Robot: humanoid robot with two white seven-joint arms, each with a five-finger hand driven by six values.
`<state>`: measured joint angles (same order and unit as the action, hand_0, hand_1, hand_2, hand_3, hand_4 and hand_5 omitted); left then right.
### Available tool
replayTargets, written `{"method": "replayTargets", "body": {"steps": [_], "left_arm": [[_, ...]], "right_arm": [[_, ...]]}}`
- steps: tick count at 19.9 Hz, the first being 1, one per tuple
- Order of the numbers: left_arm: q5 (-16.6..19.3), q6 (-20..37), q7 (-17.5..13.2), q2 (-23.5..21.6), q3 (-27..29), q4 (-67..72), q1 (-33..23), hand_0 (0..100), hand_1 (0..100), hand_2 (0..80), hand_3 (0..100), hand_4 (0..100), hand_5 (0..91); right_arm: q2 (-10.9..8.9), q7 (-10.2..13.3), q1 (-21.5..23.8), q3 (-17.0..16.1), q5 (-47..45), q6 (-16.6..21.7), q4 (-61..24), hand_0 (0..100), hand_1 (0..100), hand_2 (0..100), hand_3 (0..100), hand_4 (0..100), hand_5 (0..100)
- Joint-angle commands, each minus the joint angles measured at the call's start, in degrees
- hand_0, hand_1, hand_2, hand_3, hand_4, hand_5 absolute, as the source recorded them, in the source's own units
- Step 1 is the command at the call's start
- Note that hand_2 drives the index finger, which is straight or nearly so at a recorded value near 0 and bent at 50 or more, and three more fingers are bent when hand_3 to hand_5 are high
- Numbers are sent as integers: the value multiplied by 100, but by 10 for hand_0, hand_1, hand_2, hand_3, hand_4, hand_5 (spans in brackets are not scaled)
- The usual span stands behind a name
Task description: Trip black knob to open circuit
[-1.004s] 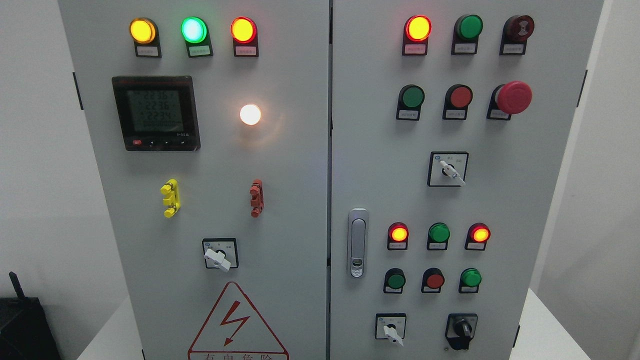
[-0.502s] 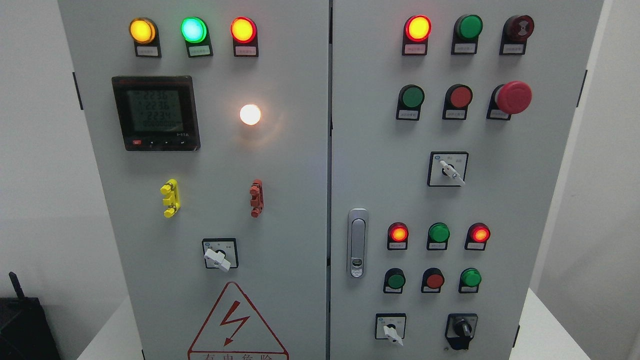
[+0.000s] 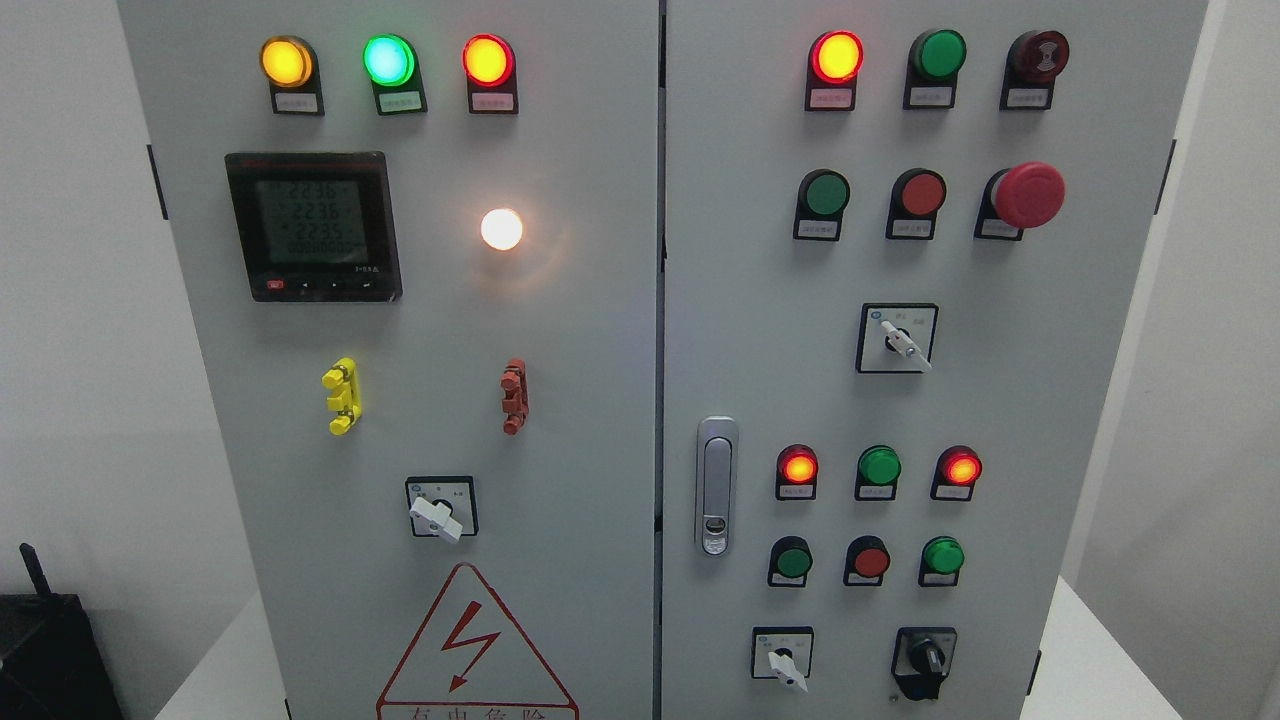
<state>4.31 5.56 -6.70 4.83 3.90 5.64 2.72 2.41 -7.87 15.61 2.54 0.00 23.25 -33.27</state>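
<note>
The black knob (image 3: 924,660) sits at the lower right of the grey cabinet's right door (image 3: 1000,420), its handle standing roughly upright on a black plate. Left of it is a white-handled selector switch (image 3: 783,662) pointing down-right. Neither of my hands nor arms shows anywhere in the head view.
The right door also carries lit red lamps (image 3: 797,467), green and red buttons, a red mushroom stop button (image 3: 1028,194), another white selector (image 3: 900,341) and a silver door latch (image 3: 716,487). The left door has a digital meter (image 3: 313,226), a white lamp (image 3: 501,229) and a white-handled switch (image 3: 438,514).
The view has shifted a pixel or two and the meter's digits flicker. Nothing else has moved.
</note>
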Motion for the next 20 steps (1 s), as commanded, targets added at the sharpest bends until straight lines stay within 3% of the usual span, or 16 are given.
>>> {"method": "replayTargets", "body": {"steps": [1, 4, 16, 20], "left_arm": [[0, -2, 2, 0, -3, -89, 1, 120, 389, 0, 0, 0, 0], [0, -2, 2, 0, -3, -89, 1, 120, 389, 0, 0, 0, 0], [0, -2, 2, 0, -3, -89, 1, 120, 389, 0, 0, 0, 0], [0, -2, 2, 0, 5, -89, 1, 120, 389, 0, 0, 0, 0]], "right_arm": [[-162, 31, 117, -165, -97, 399, -2314, 0, 19, 0, 0, 0, 0], [-154, 31, 135, -358, -97, 390, -2885, 0, 16, 0, 1, 0, 0], [-294, 31, 408, -350, -123, 320, -5365, 0, 0, 0, 116, 52, 5], [-268, 31, 329, -447, -167, -22, -5795, 0, 0, 0, 138, 86, 34]]}}
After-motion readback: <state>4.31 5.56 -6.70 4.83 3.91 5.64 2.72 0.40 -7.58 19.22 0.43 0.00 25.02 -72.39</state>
